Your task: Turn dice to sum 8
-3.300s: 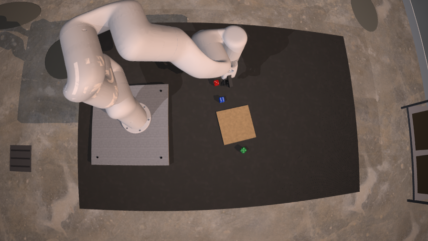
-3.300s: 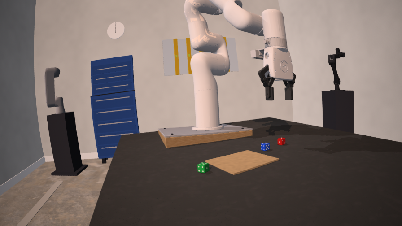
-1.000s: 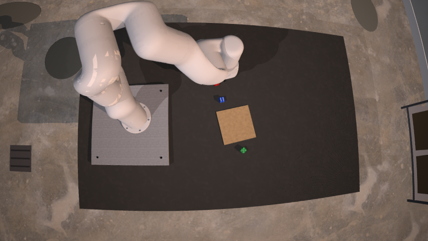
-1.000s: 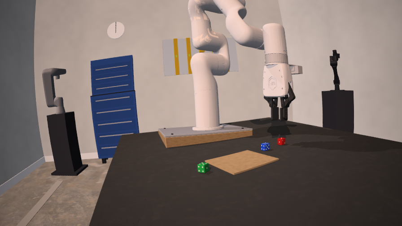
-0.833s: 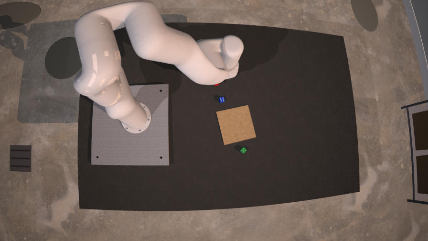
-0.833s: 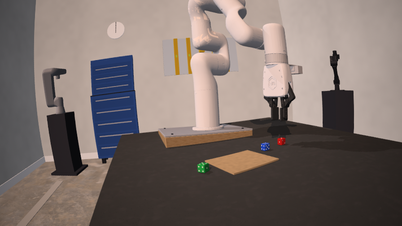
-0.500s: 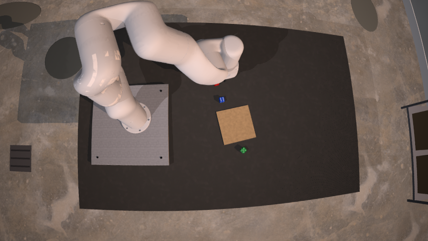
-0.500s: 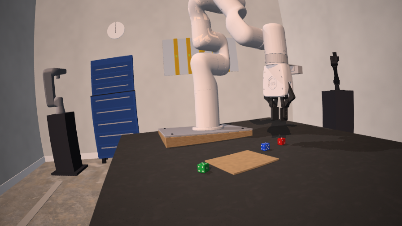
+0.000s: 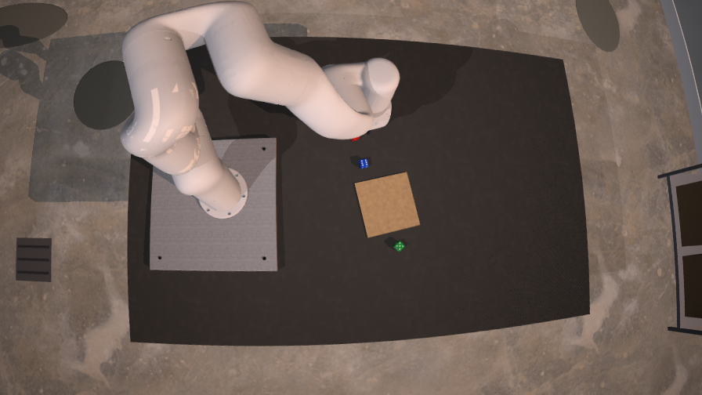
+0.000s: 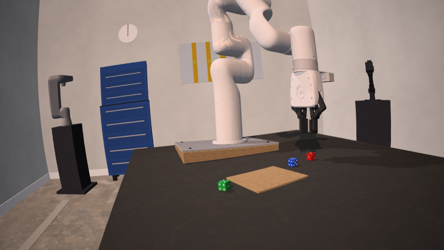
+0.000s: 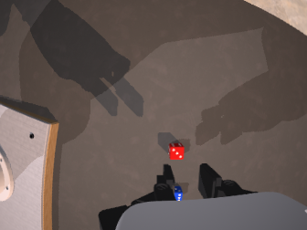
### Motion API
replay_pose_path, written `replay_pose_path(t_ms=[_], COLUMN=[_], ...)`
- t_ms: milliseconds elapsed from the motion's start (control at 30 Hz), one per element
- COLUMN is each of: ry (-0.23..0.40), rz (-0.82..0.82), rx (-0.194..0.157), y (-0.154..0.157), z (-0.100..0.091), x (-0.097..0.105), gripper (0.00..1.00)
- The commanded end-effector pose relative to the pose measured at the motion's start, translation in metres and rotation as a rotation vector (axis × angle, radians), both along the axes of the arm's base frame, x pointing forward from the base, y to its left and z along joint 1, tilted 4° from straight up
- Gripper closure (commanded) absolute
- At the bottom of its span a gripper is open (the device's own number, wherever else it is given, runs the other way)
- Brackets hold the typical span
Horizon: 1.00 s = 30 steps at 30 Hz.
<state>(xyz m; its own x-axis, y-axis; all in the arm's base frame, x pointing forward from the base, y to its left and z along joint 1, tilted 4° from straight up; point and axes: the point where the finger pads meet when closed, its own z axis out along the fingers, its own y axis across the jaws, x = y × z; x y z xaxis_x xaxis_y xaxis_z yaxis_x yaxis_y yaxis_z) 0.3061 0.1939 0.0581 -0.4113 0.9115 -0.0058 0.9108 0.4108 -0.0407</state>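
Note:
The tan square mat point(image 9: 386, 204) lies flat on the dark table top and also shows in the exterior view point(image 10: 266, 178). No die is on it. The red die point(image 10: 310, 156) sits on the table beyond the mat's far side, mostly hidden under my wrist from above point(image 9: 355, 139). The blue die point(image 9: 363, 163) sits between the red die and the mat. The green die point(image 9: 399, 246) sits just off the mat's opposite edge. My gripper point(image 10: 308, 129) hangs well above the red die point(image 11: 177, 151), pointing down, fingers narrowed to a small gap, holding nothing.
The arm's grey base plate point(image 9: 213, 204) stands on the table left of the mat. The dark table top's edges run all around. A blue drawer cabinet point(image 10: 125, 113) and black stands are off the table.

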Motion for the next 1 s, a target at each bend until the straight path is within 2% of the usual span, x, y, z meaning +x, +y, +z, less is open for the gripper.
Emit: replay_pose_path(t_ms=[0, 367, 967], ry=[-0.003, -0.003, -0.003], rz=[0.0, 0.0, 0.0], rx=[0.002, 0.002, 0.002], y=[0.001, 0.001, 0.002], z=[0.0, -0.005, -0.028], x=[0.001, 0.001, -0.001], gripper=[0.64, 0.64, 0.64])
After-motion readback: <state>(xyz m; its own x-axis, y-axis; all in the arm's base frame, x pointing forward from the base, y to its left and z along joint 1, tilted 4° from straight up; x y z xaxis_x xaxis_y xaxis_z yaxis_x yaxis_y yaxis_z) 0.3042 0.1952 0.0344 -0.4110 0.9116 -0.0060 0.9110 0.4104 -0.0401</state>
